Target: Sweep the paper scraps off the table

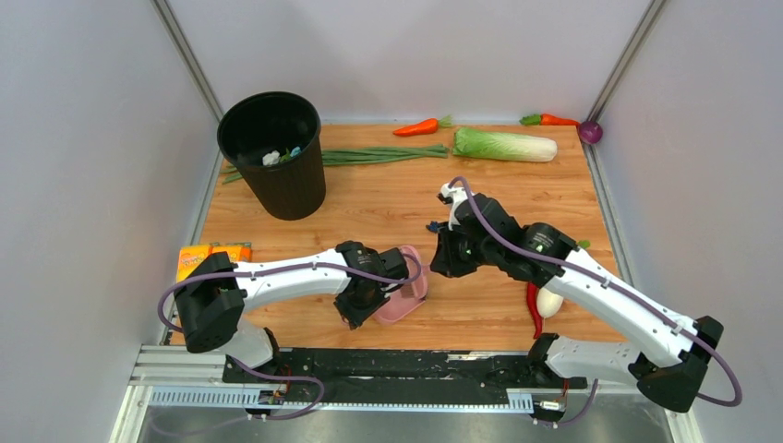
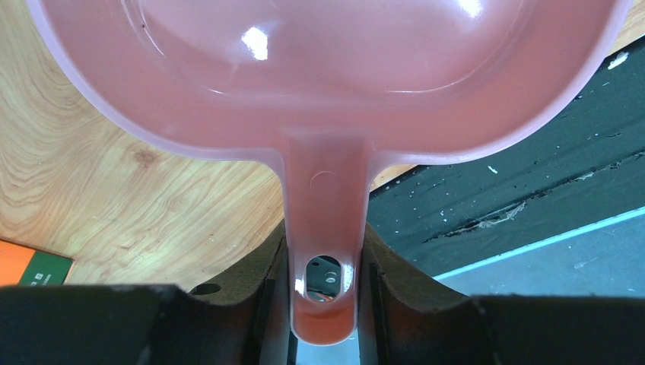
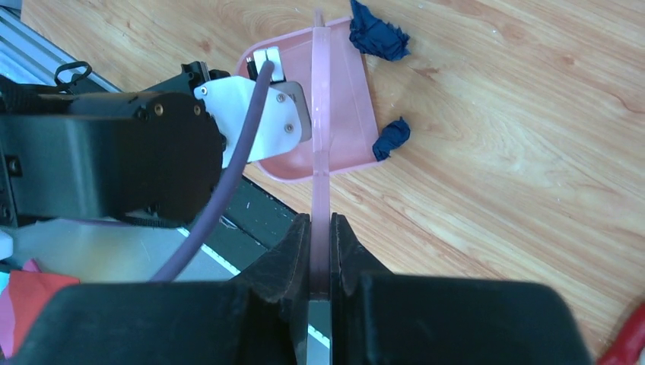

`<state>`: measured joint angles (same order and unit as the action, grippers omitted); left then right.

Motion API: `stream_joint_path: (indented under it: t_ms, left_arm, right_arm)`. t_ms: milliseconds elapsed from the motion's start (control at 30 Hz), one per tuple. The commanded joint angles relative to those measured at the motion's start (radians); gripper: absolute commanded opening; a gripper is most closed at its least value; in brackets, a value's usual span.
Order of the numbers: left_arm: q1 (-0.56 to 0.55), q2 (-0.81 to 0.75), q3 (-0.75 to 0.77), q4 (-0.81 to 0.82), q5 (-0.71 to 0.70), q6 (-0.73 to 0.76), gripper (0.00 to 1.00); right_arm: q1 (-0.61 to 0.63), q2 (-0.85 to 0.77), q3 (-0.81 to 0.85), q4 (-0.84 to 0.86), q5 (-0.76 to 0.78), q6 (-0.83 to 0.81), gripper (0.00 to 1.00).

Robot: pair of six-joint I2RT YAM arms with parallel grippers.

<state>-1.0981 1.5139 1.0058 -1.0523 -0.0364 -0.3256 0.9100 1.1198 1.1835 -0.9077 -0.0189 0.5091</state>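
I see the wood surface [image 1: 388,198] lying open through its middle, with a black bin [image 1: 273,152] far left and vegetables [image 1: 505,145] along the far edge. The left arm [image 1: 286,272] has its jaws clamped on the handle of a pink dustpan [image 3: 346,99], close to the near edge and the black rail [image 1: 369,369]. The right arm [image 1: 591,286] has its jaws pinched almost shut on a thin pink brush [image 3: 320,114]. Two paper scraps [image 3: 378,38] lie ahead of those jaws, on the dustpan's far side: one just beside its lip, one touching its corner. From above, the wrists cover both sets of jaws. The brush head is hidden.
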Motion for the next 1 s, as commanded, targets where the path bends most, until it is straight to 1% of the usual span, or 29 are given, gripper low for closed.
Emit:
stream_joint_path:
  t_ms: [0,133,267,467,533,667,767,867,967]
  left_arm:
    - [-0.002,-0.031,0.001,0.021,-0.01,0.017,0.0]
    - [-0.002,-0.035,-0.003,0.025,-0.01,0.017,0.0]
    - [-0.002,-0.032,-0.001,0.023,-0.011,0.019,0.0]
    - [-0.002,-0.031,-0.001,0.023,-0.011,0.017,0.0]
    - [-0.002,-0.034,-0.003,0.021,-0.013,0.017,0.0]
    - [-0.002,-0.028,-0.003,0.025,-0.008,0.017,0.0]
    - [-0.002,-0.017,-0.006,0.025,-0.002,0.019,0.0]
    - [-0.002,-0.011,-0.004,0.025,-0.002,0.017,0.0]
    - [-0.002,0.006,-0.006,0.026,0.004,0.02,0.0]
  right_arm:
    - [-0.014,-0.046,0.039,-0.052,0.066,0.009,0.0]
    - [-0.026,-0.037,0.054,-0.073,0.161,0.025,0.0]
    - [-0.031,0.047,0.109,-0.054,0.249,-0.012,0.0]
    - [-0.039,0.214,0.197,0.067,0.341,-0.115,0.0]
    - [-0.046,0.256,0.189,0.134,0.37,-0.153,0.0]
    - [-0.06,0.325,0.151,0.257,0.317,-0.219,0.0]
    - [-0.06,0.363,0.12,0.296,0.248,-0.244,0.0]
    - [-0.062,0.364,0.085,0.317,0.156,-0.254,0.0]
    - [-0.06,0.328,0.036,0.348,0.087,-0.254,0.0]
